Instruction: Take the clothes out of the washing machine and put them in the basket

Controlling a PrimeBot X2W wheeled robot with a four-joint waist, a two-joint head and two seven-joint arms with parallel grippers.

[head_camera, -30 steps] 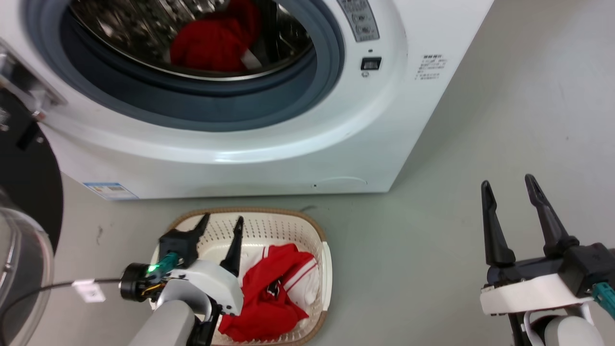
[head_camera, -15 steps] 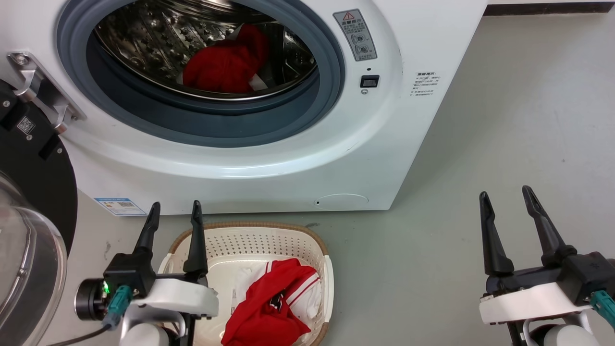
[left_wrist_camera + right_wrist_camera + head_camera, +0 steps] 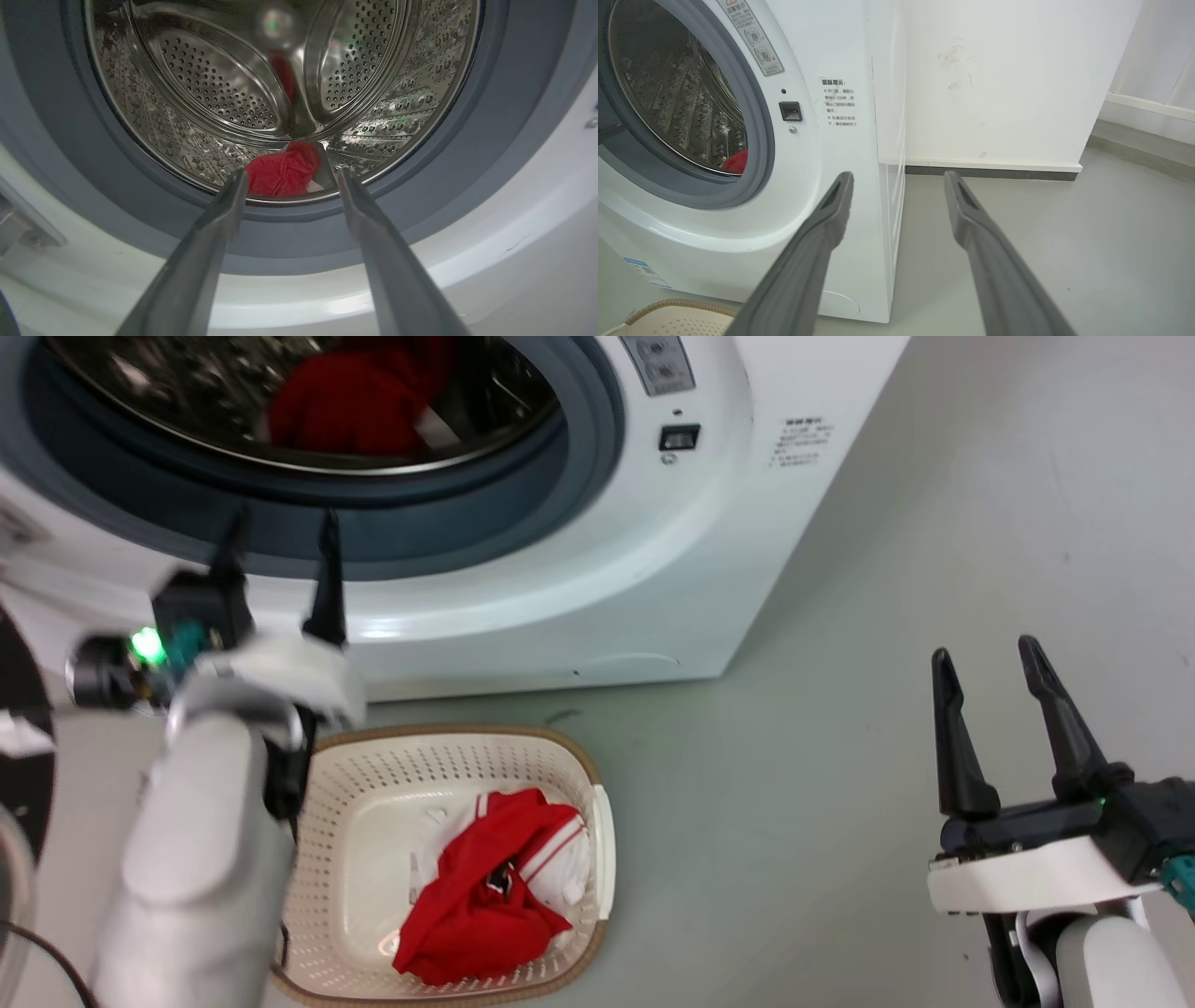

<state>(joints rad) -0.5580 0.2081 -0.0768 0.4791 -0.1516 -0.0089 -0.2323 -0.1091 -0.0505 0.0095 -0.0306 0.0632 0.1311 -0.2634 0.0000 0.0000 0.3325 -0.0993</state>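
Progress: seemingly halfway. One red-and-white garment [image 3: 476,905] already in basket [image 3: 448,770] on floor [image 3: 840,709] before washing machine [image 3: 560,579]; red garment [image 3: 282,172] left low in drum [image 3: 210,93]. Left fingers [image 3: 327,579] spread apart, empty, aimed at drum opening. Right fingers [image 3: 952,747] apart, empty, idle over floor.

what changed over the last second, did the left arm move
The left gripper rose from the basket to the washing machine opening, open and empty, aimed at the red garment inside. The right gripper stayed open; the red-and-white garment stayed in the basket.
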